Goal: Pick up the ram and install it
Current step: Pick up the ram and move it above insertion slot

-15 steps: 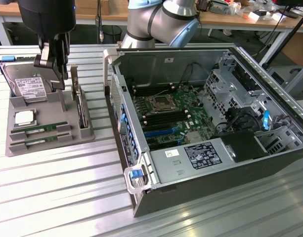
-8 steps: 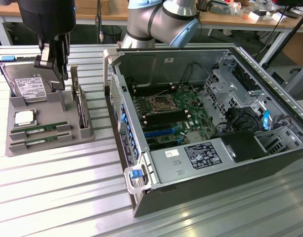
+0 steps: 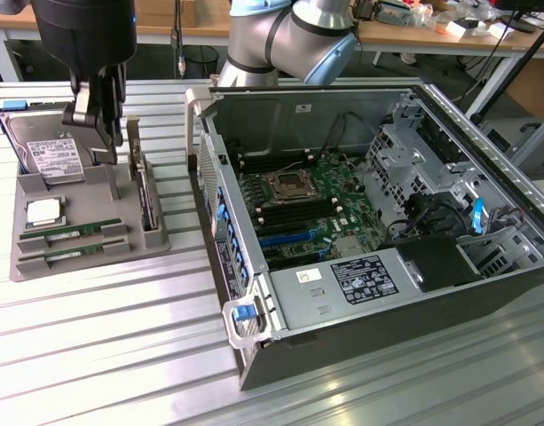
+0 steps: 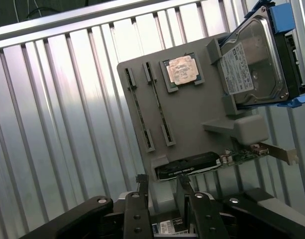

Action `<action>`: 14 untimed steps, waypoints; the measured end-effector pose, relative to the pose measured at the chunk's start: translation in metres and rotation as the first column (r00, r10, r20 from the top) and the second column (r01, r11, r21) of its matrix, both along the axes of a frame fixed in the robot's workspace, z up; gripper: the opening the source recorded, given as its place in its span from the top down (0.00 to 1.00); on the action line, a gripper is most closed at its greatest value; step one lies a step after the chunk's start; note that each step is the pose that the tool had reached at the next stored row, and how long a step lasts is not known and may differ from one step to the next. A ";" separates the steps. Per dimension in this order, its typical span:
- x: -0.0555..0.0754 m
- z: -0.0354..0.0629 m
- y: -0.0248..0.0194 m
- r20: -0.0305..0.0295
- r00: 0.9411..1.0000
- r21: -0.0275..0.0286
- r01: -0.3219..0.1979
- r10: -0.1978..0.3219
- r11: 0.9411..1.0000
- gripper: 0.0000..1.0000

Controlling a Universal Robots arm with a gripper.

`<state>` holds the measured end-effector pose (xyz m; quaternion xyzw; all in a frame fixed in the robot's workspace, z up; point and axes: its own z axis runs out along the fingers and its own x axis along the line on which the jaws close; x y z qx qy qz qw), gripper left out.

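Two green sticks stand on edge in narrow slots of the grey holder (image 3: 94, 191) on the bench (image 3: 121, 337) — the ram (image 3: 74, 232) and its twin (image 3: 72, 249), probably so that each keeps a known place. The pincer (image 3: 92, 138) hangs above the holder, fingers apart and empty, not touching the ram. The computer case (image 3: 387, 346) lies open — its memory slots (image 3: 258, 164) face up.

ram (image 3: 74, 228), thin green stick, slotted in grey tray (image 3: 96, 197), twin (image 3: 74, 248) alongside

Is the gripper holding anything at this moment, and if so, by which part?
Nothing is held. The gripper is open above the gray tray; one ram stick and the other ram stick lie in its slots.
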<state>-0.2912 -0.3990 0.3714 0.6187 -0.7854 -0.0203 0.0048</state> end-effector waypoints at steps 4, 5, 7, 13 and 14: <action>0.000 -0.0025 0.0000 0.000 1.000 0.000 0.000 0.000 1.000 0.64; 0.000 -0.0030 0.0000 0.000 1.000 0.000 0.000 0.000 1.000 0.64; 0.000 -0.0046 0.0000 0.000 1.000 0.000 0.000 0.000 1.000 0.64; 0.000 -0.0083 0.0000 0.000 1.000 0.000 0.000 0.000 1.000 0.64; 0.000 -0.0089 0.0000 0.000 1.000 0.000 0.000 0.000 1.000 0.64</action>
